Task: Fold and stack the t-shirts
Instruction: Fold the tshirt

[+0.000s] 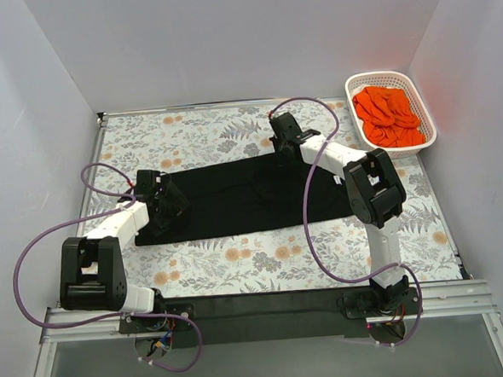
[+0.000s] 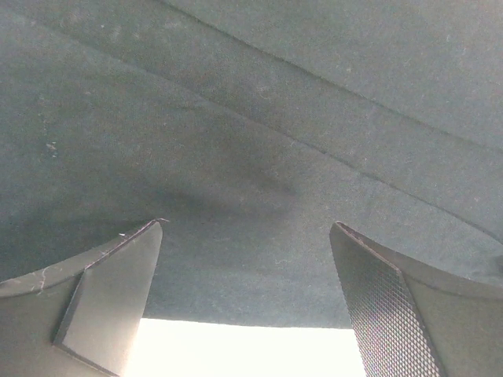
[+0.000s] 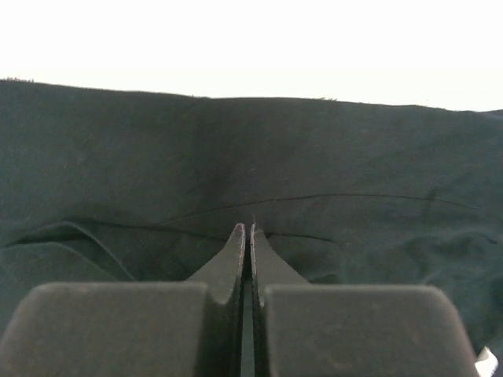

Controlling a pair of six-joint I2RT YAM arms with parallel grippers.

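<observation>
The black t-shirt (image 1: 243,197) lies flat on the table as a long strip folded lengthwise. My left gripper (image 1: 165,200) is at its left end. In the left wrist view the gripper (image 2: 247,222) is open, low over the black cloth (image 2: 259,141), with the shirt's edge between the fingers. My right gripper (image 1: 281,142) is at the right part of the shirt's far edge. In the right wrist view the gripper (image 3: 247,227) is shut, its tips on a crease of the black cloth (image 3: 354,157), apparently pinching it. The orange t-shirts (image 1: 389,112) lie bunched in the basket. The shirt's logo is hidden.
A white lattice basket (image 1: 427,131) stands at the back right corner near the right wall. The floral tablecloth (image 1: 239,262) shows in front of and behind the shirt. White walls close in the left, back and right sides. Purple cables loop from both arms.
</observation>
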